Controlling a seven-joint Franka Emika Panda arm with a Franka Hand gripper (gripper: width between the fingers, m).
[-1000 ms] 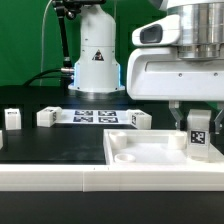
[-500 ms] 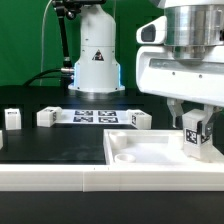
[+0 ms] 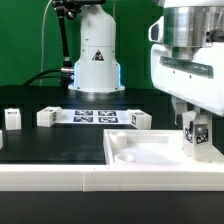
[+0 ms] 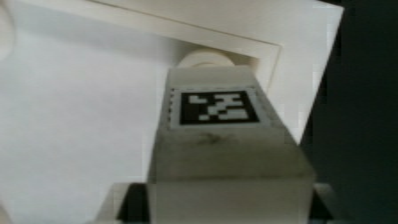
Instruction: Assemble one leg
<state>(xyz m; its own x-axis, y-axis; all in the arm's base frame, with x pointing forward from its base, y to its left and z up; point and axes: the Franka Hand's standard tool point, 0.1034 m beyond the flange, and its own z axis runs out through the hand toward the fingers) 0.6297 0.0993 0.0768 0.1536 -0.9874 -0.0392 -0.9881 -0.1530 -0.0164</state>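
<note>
My gripper (image 3: 199, 128) is shut on a white leg (image 3: 199, 138) with a black-and-white tag, held upright over the right corner of the large flat white panel (image 3: 150, 152). In the wrist view the held leg (image 4: 222, 140) fills the middle, tag facing the camera, its far end at a round recess (image 4: 217, 60) in the panel's corner. The black fingers (image 4: 128, 200) press its sides. Four more legs stand on the black table: two at the exterior view's far left (image 3: 12, 118), one left of middle (image 3: 46, 116), one beside the marker board (image 3: 139, 119).
The marker board (image 3: 95, 116) lies flat at the back middle of the table. The robot base (image 3: 96, 60) stands behind it before a green backdrop. A white ledge (image 3: 60, 176) runs along the table's front edge.
The gripper with the leg has turned but barely moved, staying over the panel's right corner. The other legs have not moved.
</note>
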